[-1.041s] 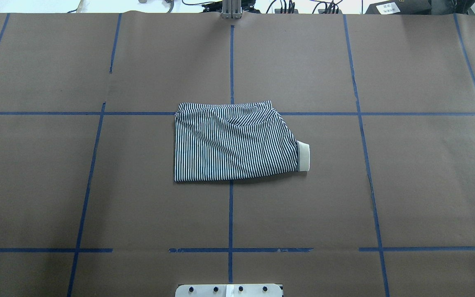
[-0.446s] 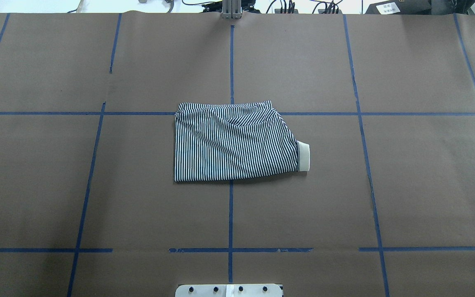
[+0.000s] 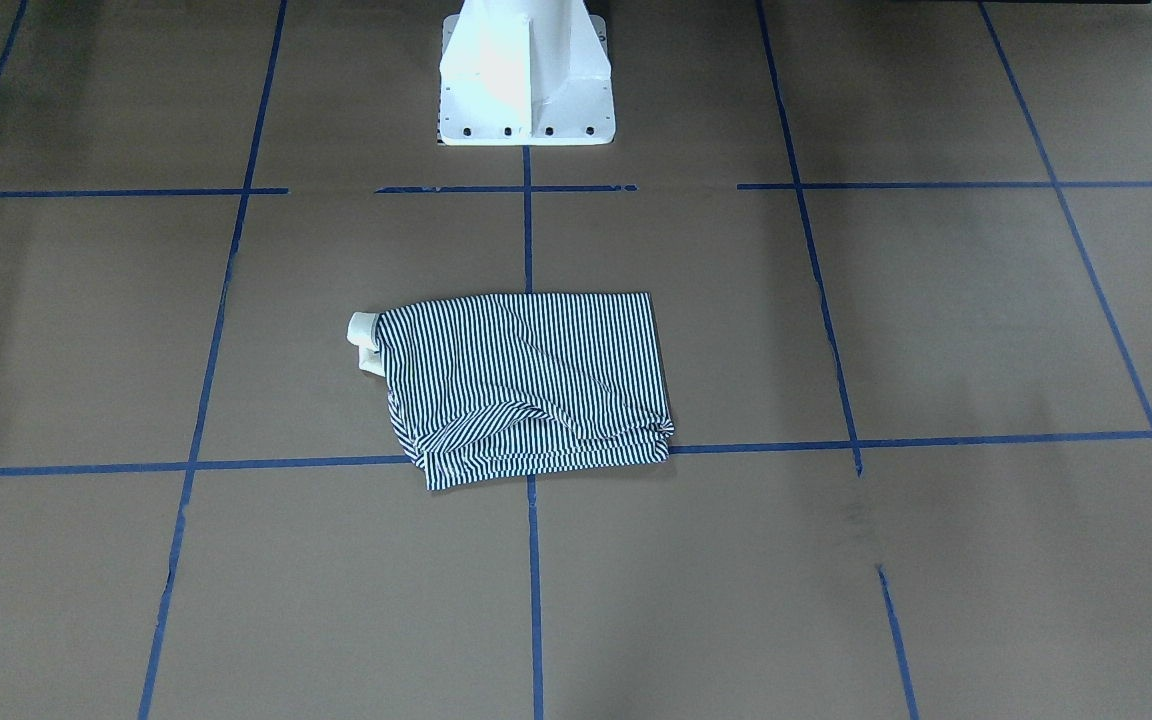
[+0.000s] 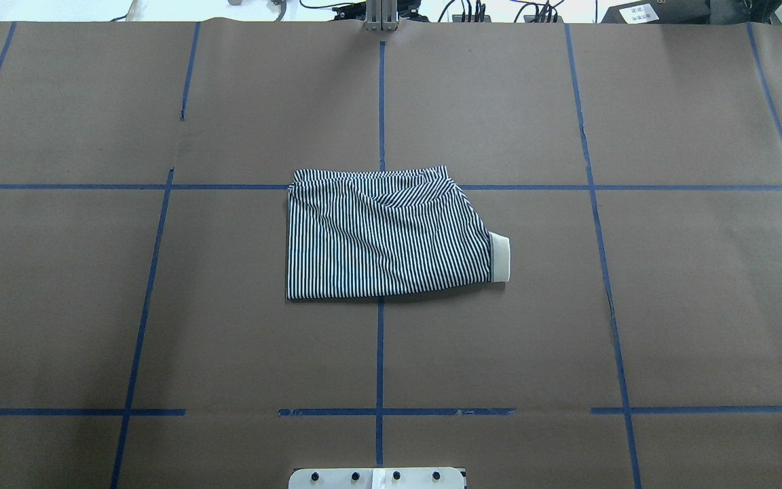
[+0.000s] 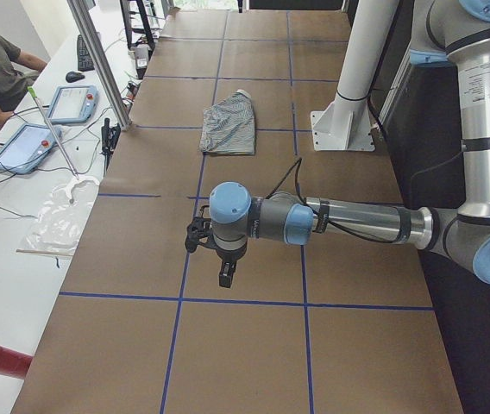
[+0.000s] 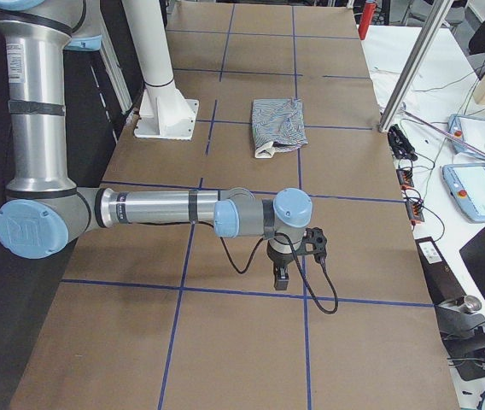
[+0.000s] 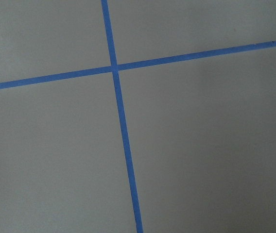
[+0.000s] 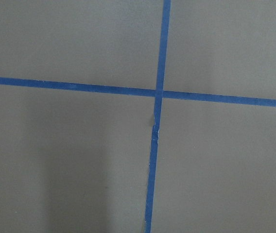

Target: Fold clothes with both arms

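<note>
At the middle of the table point(image 3: 936, 320), well clear of every edge, the shirt point(image 3: 526, 380) is lying folded in the front-facing view, with a cream band point(image 3: 364, 335) poking out toward the robot's right. From overhead it is lying flat over a crossing of blue tape point(image 4: 379, 353). Toward the table's left end in the left side view, the left arm point(image 5: 357, 222) is reaching out low with the left gripper point(image 5: 225, 276) pointing down, well apart from the shirt. The right gripper point(image 6: 282, 278) is hanging likewise in the right side view, and whether either pair of fingers is apart or together cannot be told, while both wrist views are showing only table and blue tape.
</note>
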Tool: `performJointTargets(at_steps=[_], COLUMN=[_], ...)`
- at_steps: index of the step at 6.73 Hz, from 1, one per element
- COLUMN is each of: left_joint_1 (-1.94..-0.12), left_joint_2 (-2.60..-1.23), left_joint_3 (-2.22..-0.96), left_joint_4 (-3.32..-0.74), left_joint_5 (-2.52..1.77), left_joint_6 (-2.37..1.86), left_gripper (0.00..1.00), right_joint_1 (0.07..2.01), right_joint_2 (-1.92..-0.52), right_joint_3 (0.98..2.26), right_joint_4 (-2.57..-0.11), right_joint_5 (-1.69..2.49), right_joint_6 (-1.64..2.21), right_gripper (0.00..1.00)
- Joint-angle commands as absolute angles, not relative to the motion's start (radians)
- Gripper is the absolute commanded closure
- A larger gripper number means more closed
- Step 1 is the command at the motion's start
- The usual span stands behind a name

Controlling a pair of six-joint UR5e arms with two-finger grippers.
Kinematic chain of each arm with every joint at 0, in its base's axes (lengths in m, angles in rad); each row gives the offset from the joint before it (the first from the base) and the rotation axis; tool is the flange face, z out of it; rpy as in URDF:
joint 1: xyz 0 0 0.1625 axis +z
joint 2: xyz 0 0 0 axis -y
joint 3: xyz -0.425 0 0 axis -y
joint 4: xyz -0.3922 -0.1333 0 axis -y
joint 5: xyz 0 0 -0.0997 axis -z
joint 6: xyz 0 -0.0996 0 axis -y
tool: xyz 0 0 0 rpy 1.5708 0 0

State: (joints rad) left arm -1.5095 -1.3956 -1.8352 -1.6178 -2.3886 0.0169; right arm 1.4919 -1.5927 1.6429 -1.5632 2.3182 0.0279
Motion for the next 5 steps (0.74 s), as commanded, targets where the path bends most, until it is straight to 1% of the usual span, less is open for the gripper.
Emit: performJointTargets(at_steps=[1, 4, 5], left_joint_1=[-1.511, -1.509, -1.509], left_joint_2=[-1.390, -1.403, -1.405], left_joint_3=[-1.836, -1.824, -1.822], left_joint_4=[-1.615, -1.618, -1.620], left_joint_5=[-2.396, -2.396, -2.396], left_joint_6=[0.017, 0.017, 0.017], left_gripper=[0.00, 0.00, 0.00], right_joint_1=[1.485, 1.483, 1.483], right_joint_2=[-1.594, -1.594, -1.586], right_joint_3=[1.641, 1.647, 1.688], right_joint_4=[-1.562, -1.557, -1.571], right_joint_5=[2.322, 2.339, 2.341], right_joint_6=[0.032, 0.037, 0.041], right_gripper=[0.00, 0.00, 0.00])
